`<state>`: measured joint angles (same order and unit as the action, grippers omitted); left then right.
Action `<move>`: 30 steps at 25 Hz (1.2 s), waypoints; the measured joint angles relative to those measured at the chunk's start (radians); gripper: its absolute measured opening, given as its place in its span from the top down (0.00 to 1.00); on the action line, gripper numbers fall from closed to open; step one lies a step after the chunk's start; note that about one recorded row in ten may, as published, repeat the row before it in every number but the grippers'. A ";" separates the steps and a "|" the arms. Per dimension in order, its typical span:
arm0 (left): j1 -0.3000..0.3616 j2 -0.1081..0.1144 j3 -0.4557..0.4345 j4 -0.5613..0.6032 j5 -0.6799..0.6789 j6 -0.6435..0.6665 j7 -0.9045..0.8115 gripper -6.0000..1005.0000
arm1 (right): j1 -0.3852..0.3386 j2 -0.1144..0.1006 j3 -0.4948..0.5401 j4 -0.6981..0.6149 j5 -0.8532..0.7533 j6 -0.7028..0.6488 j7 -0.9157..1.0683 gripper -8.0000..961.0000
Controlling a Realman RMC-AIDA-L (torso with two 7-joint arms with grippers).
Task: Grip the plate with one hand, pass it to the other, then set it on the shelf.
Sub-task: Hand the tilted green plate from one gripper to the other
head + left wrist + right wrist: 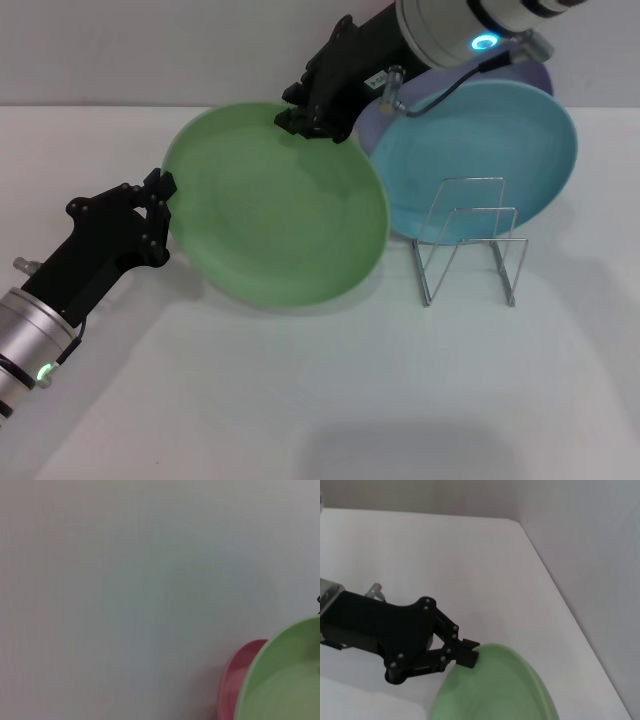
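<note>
Handover underway, we judge: left gripper (163,198) pinches the plate (275,205) at one rim, raised left of the shelf (468,240). Right gripper (305,115) is still closing on its far rim, so the left alone bears the load.

Bright even overhead light, soft shadows on the white table (300,400); left wrist view blurred

three plates show in the head view: one green plate (275,215), one blue plate (480,150), and one lavender plate (385,115) mostly hidden behind the blue one. the left wrist view adds the edge of one pink plate (237,675) behind the green one, which makes four plates in all. one wire rack (468,250) stands on the one table (300,400). two grippers: the left gripper (160,195) and the right gripper (310,115), one on each of two arms.
</note>
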<state>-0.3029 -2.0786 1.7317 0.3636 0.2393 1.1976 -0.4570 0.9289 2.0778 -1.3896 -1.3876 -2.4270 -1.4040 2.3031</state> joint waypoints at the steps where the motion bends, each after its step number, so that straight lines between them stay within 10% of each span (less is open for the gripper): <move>1: 0.000 0.000 0.000 0.000 0.000 0.000 0.000 0.97 | -0.001 0.000 -0.005 0.000 -0.002 0.003 0.000 0.75; 30: 0.000 0.002 -0.001 -0.002 0.001 0.004 0.000 0.97 | -0.006 0.002 -0.048 -0.011 0.001 0.021 -0.012 0.86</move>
<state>-0.3026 -2.0768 1.7306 0.3620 0.2400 1.2013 -0.4571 0.9232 2.0796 -1.4373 -1.3981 -2.4263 -1.3828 2.2911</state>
